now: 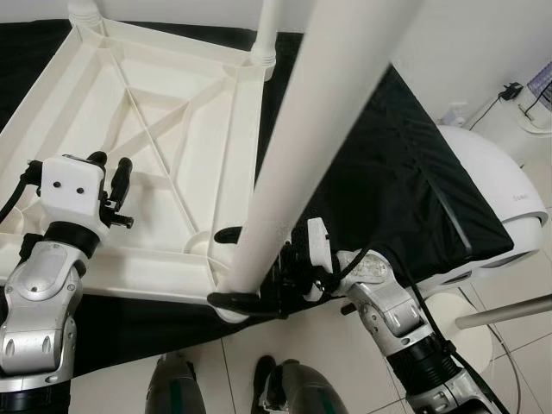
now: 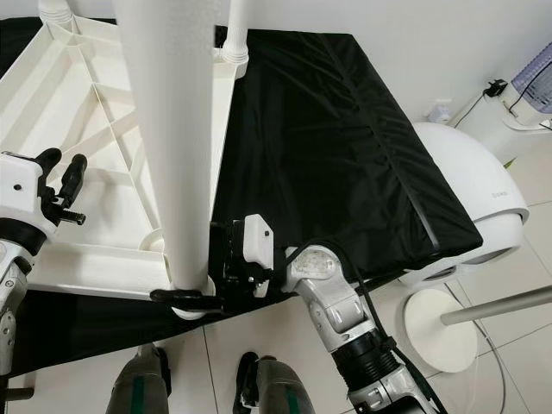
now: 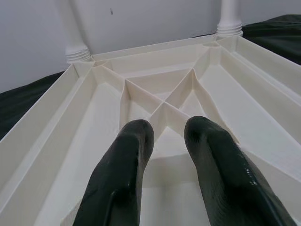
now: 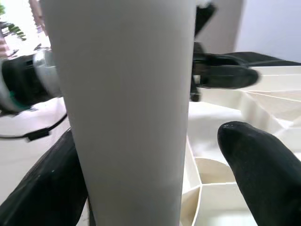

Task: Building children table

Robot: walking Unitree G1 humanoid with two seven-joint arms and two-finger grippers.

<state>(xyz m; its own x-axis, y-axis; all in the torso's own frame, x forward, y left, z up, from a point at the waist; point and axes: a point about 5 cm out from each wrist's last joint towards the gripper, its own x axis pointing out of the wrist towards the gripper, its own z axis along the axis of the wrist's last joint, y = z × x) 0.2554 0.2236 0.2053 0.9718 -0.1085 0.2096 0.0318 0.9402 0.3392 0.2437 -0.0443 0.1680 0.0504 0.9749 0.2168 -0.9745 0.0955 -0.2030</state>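
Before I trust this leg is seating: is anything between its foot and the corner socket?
Nothing visible. The right gripper straddles the leg at its base, right over the tabletop's near corner socket.

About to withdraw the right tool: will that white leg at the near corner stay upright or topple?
The white leg is tall, slim and smooth, so it probably tips if it isn't seated. Its foot sits at the near corner socket of the upturned tabletop, which may steady it. The right tool straddles its base; withdraw slowly.
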